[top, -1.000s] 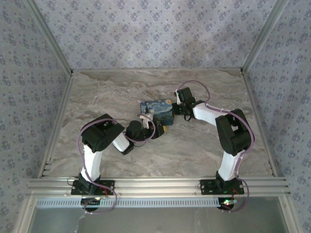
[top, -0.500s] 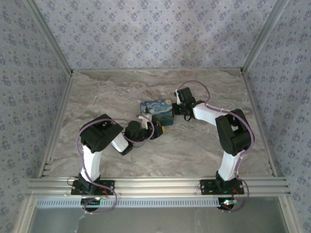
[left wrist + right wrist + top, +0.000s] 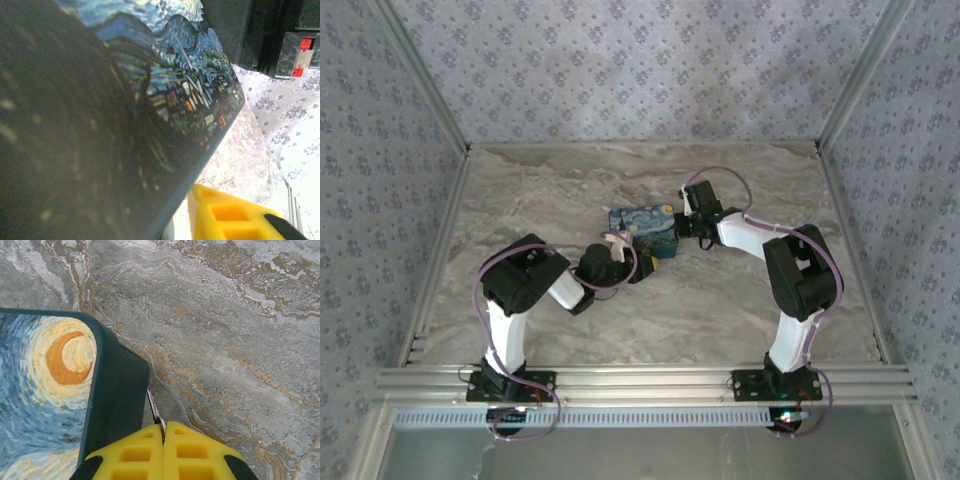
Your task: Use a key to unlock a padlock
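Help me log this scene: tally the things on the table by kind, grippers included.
starry-night box: 1
key: 1
grippers: 2, the left gripper and the right gripper
Total: 4

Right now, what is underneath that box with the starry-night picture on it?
The marble table shows around the starry-night box, so it rests there. Anything directly beneath is covered by the box. Beside its dark wall, the right gripper pinches a thin key.
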Available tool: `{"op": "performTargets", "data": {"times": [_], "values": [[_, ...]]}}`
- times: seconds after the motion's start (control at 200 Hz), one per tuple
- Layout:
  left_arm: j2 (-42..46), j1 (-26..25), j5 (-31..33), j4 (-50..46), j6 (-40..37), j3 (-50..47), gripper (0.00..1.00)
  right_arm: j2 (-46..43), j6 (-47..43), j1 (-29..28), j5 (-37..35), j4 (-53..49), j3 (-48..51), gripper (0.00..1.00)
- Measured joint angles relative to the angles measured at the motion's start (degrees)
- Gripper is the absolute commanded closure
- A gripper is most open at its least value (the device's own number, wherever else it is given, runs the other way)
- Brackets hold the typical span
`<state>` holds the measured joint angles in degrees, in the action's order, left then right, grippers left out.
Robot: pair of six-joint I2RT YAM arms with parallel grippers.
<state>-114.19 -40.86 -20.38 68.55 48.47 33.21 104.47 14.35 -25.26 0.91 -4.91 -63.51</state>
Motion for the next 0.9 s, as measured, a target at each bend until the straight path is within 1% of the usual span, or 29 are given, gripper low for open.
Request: {"op": "performTargets", "data": {"times": [0.1, 0.17, 0.215, 0.295, 0.46, 0.665, 0.899], "values": [[0.0, 0.11, -0.04, -0.5, 0.0, 0.31, 0.81, -0.24, 0.0, 0.0, 0.0, 0.04, 0.17, 1.0], [0.04, 0.24, -0.07, -0.9, -0.42, 0.39, 0.8, -0.68, 0.0, 0.0, 0.09, 0.17, 0.48, 1.0], [0.11, 0.33, -0.24, -1.05, -0.46, 0.39, 0.77, -0.98, 0.0, 0.0, 0.2, 0.22, 0.66, 1.0], [0.15, 0.35, -0.66, -1.09, -0.46, 0.39, 0.65, -1.36, 0.0, 0.0, 0.42, 0.35, 0.76, 1.0], [0.2, 0.37, -1.11, -1.14, -0.13, 0.5, 0.61, -1.73, 0.02, -0.02, 0.61, 0.76, 1.03, 1.0], [-0.52, -0.26, -1.75, -1.75, 1.33, 2.38, 0.59, -1.73, 0.04, -0.24, 0.39, 0.83, 1.03, 1.0], [-0.68, -0.52, -1.4, -1.99, 1.62, 2.78, 0.59, -1.73, 0.02, -0.24, 0.39, 1.07, 1.14, 1.0]]}}
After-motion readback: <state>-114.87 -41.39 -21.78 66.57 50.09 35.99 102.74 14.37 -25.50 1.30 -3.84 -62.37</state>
